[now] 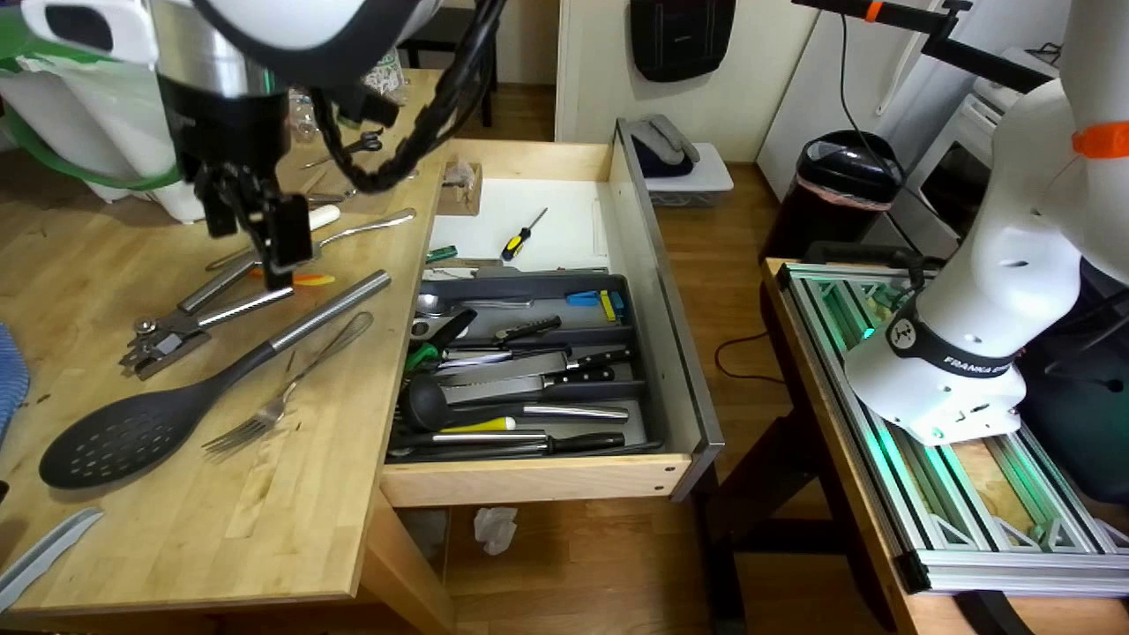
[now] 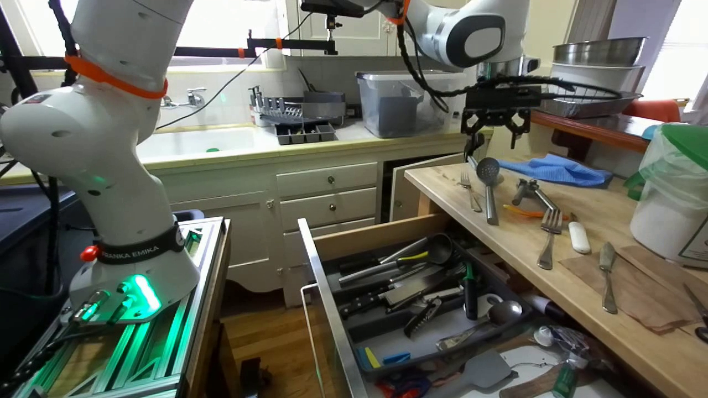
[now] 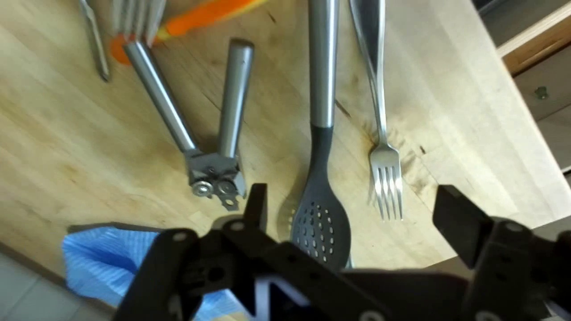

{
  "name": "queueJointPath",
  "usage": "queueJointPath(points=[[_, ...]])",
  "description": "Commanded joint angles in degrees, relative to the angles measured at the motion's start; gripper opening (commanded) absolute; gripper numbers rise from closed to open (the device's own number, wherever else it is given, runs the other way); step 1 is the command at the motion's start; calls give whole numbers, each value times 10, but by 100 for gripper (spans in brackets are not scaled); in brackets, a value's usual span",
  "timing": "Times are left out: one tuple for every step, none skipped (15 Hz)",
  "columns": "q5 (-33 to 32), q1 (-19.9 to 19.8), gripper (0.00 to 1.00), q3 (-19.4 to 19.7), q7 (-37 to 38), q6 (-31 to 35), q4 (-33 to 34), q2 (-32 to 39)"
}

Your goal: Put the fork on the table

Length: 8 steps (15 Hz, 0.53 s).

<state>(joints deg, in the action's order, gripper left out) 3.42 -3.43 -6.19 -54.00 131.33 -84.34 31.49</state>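
Observation:
A small silver fork (image 1: 275, 408) lies flat on the pale wooden table (image 1: 220, 564), beside the large black slotted spoon (image 1: 145, 428). The fork also shows in an exterior view (image 2: 470, 194) and in the wrist view (image 3: 386, 167), tines toward my gripper. A second silver fork (image 2: 547, 240) lies farther along the table; its tines (image 3: 139, 20) overlap a can opener handle in the wrist view. My gripper (image 2: 493, 141) hangs above the table, open and empty. In the wrist view, the fork tines and spoon head appear between its spread fingers (image 3: 354, 214).
An open drawer (image 1: 679, 379) with a dark utensil tray (image 1: 631, 339) adjoins the table edge. A can opener (image 3: 214, 169), an orange-handled tool (image 3: 200, 20) and a blue cloth (image 3: 107, 254) lie on the table. A lined white bin (image 2: 669, 204) stands at its far side.

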Motion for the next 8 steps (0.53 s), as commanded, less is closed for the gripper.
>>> queueJointPath(points=[[-56, -11, 100, 52, 60, -54, -84, -108], [-73, -15, 100, 66, 70, -68, -99, -131], [-90, -20, 100, 81, 82, -78, -117, -155], [-107, -26, 100, 95, 98, -76, -131, -179], [-76, -27, 100, 72, 64, -71, -68, -121], [-85, -32, 100, 84, 69, -72, -84, -142], [-89, -36, 100, 91, 70, -72, -97, -157], [-90, -38, 100, 93, 72, -72, -106, -167]])
